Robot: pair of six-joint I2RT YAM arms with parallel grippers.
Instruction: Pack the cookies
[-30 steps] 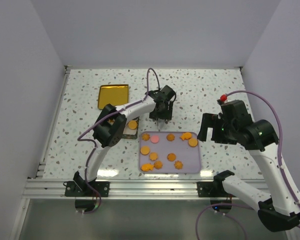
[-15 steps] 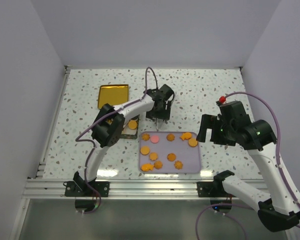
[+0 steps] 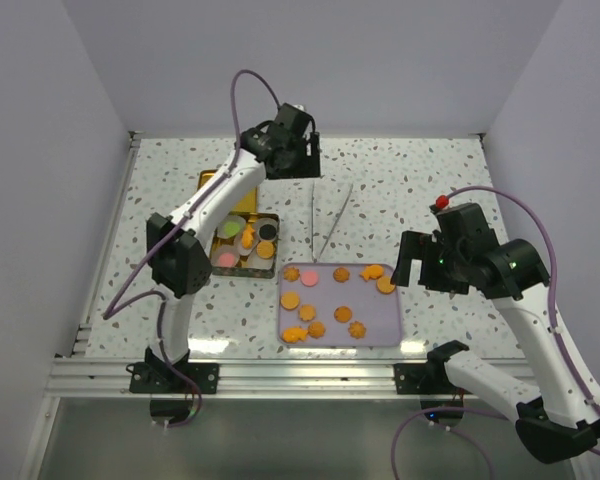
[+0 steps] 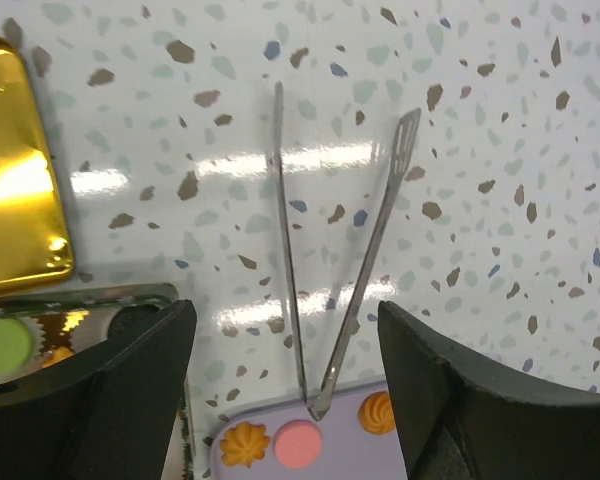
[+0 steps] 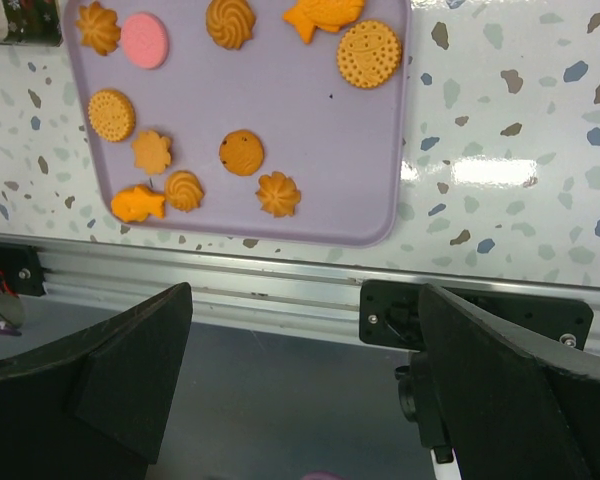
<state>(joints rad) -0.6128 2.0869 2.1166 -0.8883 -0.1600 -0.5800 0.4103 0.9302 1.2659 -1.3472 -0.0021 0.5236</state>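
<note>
Several cookies, mostly orange rounds and flower shapes point(image 3: 343, 313) plus a pink one point(image 3: 310, 276), lie on a purple tray point(image 3: 365, 300); the right wrist view shows them too point(image 5: 242, 151). An open tin point(image 3: 242, 268) left of the tray holds paper cups with green point(image 3: 231, 228), pink, orange and dark brown cookies. Metal tongs point(image 3: 335, 222) lie loose on the table behind the tray, joined end at its rim point(image 4: 380, 230). My left gripper point(image 3: 300, 168) is open and empty, high above the tongs point(image 4: 285, 400). My right gripper point(image 3: 420, 265) is open and empty, raised beside the tray's right end point(image 5: 305, 400).
A gold lid point(image 3: 215, 182) lies behind the tin and shows at the left edge of the left wrist view point(image 4: 15, 180). The metal rail point(image 3: 300, 370) runs along the table's near edge. Grey walls close in the left, back and right.
My left gripper has let go of the tongs and risen back toward the far wall. The tongs now lie spread on the table and the tin is uncovered. The right arm barely moved.
</note>
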